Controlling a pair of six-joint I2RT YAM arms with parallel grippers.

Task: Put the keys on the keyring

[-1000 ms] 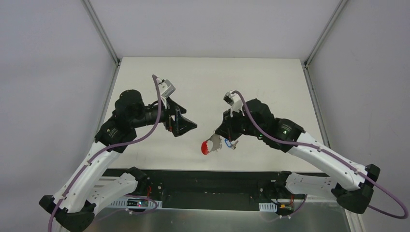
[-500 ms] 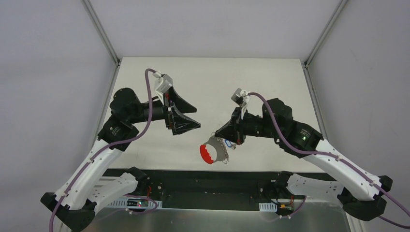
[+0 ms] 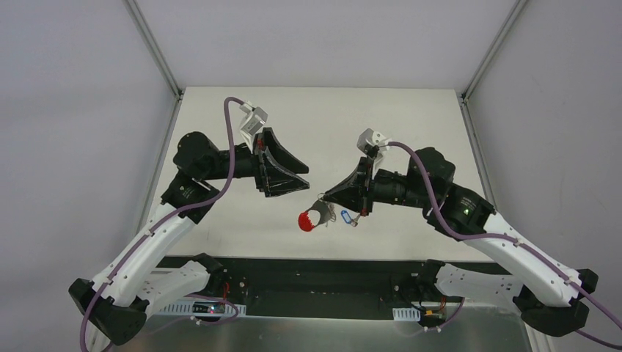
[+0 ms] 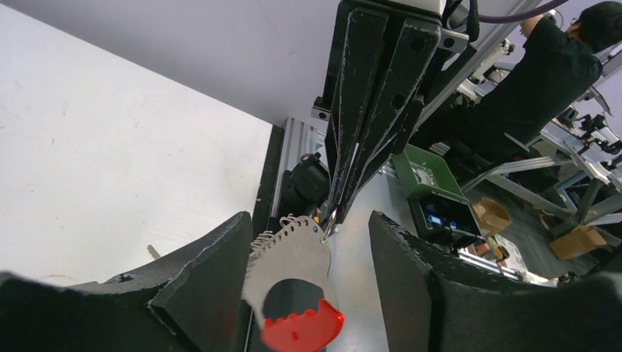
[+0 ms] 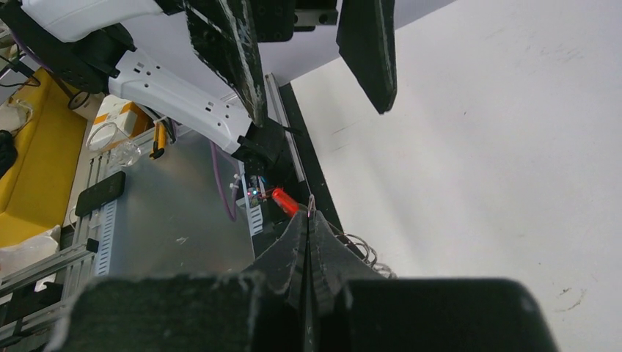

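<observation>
The keyring hangs in the air from my right gripper (image 3: 327, 199), which is shut on one of its thin wire rings (image 5: 363, 253). Its silver plate (image 4: 290, 253) and red curved strip (image 4: 302, 331) dangle below the pinched tips. In the top view the red strip (image 3: 306, 222) points down-left. My left gripper (image 4: 309, 220) stands open with its fingertips short of the hanging plate, touching neither face. The keys, a blue tag (image 3: 346, 217) with a small dark key, show just under the right gripper; they lie on the table.
The white table (image 3: 323, 125) stretches behind both arms. Its near edge meets a black rail and metal shelf (image 3: 323, 271) under the keyring. Grey walls close in the left, right and back sides.
My left gripper has moved right toward the keyring and its jaws have narrowed. The right gripper has turned and shifted the hanging keyring slightly up and left.
</observation>
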